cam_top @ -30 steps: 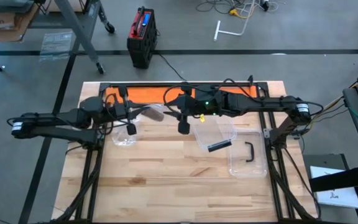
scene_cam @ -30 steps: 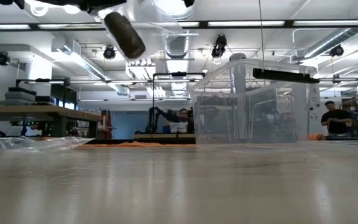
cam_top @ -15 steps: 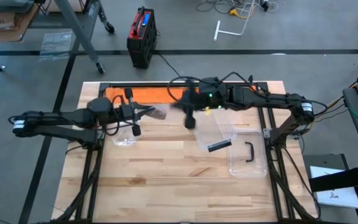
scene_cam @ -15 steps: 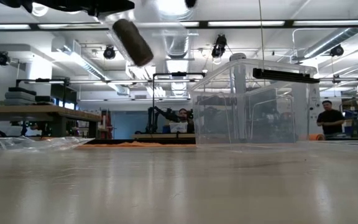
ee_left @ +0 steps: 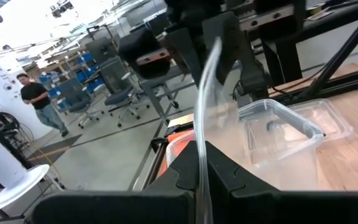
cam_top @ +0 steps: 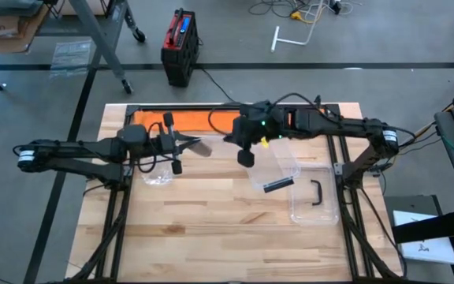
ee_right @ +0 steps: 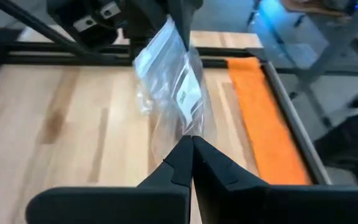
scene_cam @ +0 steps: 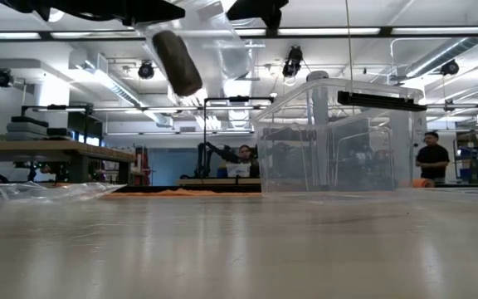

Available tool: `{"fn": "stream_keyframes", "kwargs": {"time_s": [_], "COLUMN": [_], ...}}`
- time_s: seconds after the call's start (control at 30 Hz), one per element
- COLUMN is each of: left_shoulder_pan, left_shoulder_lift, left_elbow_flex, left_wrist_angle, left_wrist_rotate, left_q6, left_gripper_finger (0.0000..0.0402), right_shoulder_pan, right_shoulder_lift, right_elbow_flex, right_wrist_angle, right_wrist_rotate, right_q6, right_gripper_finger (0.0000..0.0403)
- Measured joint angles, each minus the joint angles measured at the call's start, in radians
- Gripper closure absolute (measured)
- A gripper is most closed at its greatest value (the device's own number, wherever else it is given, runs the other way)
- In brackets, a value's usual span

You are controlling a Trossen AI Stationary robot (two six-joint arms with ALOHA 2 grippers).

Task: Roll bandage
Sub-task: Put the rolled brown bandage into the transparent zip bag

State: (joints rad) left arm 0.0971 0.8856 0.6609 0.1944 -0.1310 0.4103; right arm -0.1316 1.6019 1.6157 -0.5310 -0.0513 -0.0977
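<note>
Rolled brown bandage (scene_cam: 177,63) hangs inside a clear plastic bag (scene_cam: 202,46) held in the air above the counter's (cam_top: 211,229) far edge, near the orange mat (cam_top: 211,120). Both the left end effector (cam_top: 186,144) and the right end effector (cam_top: 228,139) are pinched closed on the bag's opposite edges.

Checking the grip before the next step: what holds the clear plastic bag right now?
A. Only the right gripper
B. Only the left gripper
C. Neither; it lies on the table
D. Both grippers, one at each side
D: the left gripper and the right gripper are each shut on an edge of the clear plastic bag, which hangs above the table.
</note>
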Motion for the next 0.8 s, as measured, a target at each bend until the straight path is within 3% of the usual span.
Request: {"fn": "stream_keyframes", "kwargs": {"time_s": [0.2,0.23,0.3,0.43,0.47,0.5,0.53,0.6,0.73,0.8], "left_shoulder_pan": [0.000,0.000,0.000,0.000,0.000,0.000,0.000,0.000,0.000,0.000], "left_shoulder_lift": [-0.004,-0.004,-0.004,-0.004,-0.004,-0.004,-0.004,-0.004,-0.004,-0.004], "left_elbow_flex": [0.000,0.000,0.000,0.000,0.000,0.000,0.000,0.000,0.000,0.000], "left_wrist_angle": [0.000,0.000,0.005,0.005,0.007,0.008,0.007,0.007,0.007,0.007], "left_wrist_rotate": [0.000,0.000,0.000,0.000,0.000,0.001,0.001,0.003,0.006,0.006], "left_q6": [0.000,0.000,0.000,0.000,0.000,0.000,0.000,0.000,0.000,0.000], "left_gripper_finger": [0.0401,0.0401,0.0401,0.0402,0.0402,0.0402,0.0402,0.0402,0.0402,0.0402], "right_shoulder_pan": [0.034,0.036,0.026,0.013,0.014,0.014,0.014,0.013,0.012,0.019], "right_shoulder_lift": [0.011,0.015,0.020,0.020,0.019,0.020,0.020,0.017,0.028,0.036], "right_elbow_flex": [0.001,0.001,0.000,0.001,0.001,0.001,0.001,0.001,0.001,0.001], "right_wrist_angle": [0.043,0.036,0.031,0.002,-0.028,-0.041,-0.048,-0.042,0.053,0.064], "right_wrist_rotate": [-0.290,-0.294,-0.158,0.486,0.606,0.666,0.652,0.428,-0.420,-0.750], "right_q6": [-0.060,-0.080,-0.077,0.014,0.034,0.054,0.059,0.060,-0.072,-0.163], "right_gripper_finger": [0.0401,0.0401,0.0401,0.0401,0.0401,0.0401,0.0401,0.0401,0.0401,0.0401]}}
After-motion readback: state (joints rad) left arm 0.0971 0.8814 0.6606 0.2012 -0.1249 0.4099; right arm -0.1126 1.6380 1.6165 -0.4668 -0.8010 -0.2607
